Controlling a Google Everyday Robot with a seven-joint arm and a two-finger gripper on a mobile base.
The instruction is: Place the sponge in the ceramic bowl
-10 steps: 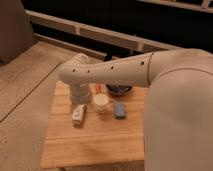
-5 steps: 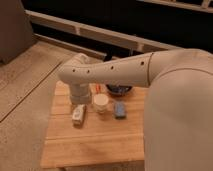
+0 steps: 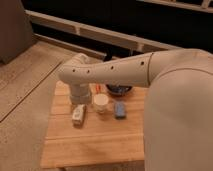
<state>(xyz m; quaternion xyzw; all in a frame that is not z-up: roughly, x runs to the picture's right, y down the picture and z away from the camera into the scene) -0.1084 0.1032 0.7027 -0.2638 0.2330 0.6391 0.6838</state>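
Observation:
The blue sponge (image 3: 119, 109) lies flat on the wooden table (image 3: 90, 145), just right of a white paper cup (image 3: 101, 102). Behind the sponge sits the dark ceramic bowl (image 3: 119, 90), its far side covered by my arm. My white arm (image 3: 115, 72) crosses the view from the right, bends at the elbow and drops a short segment (image 3: 79, 94) toward the table's back left. The gripper is hidden behind that segment, to the left of the cup and sponge.
A white elongated bottle (image 3: 78, 114) lies left of the cup, directly under the arm's lower segment. A small orange-red object (image 3: 97, 89) sits behind the cup. Concrete floor surrounds the table; a light railing runs along the back.

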